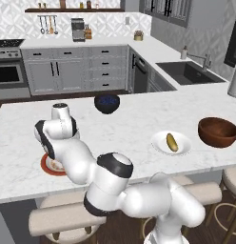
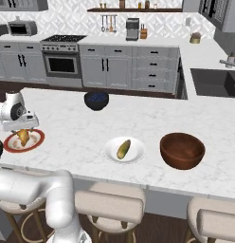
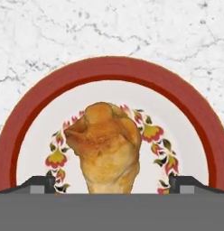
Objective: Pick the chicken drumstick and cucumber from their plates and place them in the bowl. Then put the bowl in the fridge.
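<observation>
The golden-brown chicken drumstick (image 3: 106,149) (image 2: 23,136) lies on the red-rimmed plate (image 3: 109,68) (image 2: 36,141) (image 1: 45,165) at the counter's left. My gripper (image 3: 112,182) (image 2: 19,127) hangs open just above it, one fingertip on each side of the meat, not touching it. The yellowish-green cucumber (image 1: 172,142) (image 2: 123,148) rests on the white plate (image 1: 184,147) (image 2: 137,153) mid-counter. The reddish-brown bowl (image 1: 218,132) (image 2: 182,150) stands empty to the right of that plate. The fridge is out of view.
A small dark blue bowl (image 1: 107,103) (image 2: 96,100) sits toward the counter's far side. Stools (image 2: 109,205) line the near edge. A sink (image 1: 189,72) is in the back right counter, a stove (image 2: 62,57) against the far wall.
</observation>
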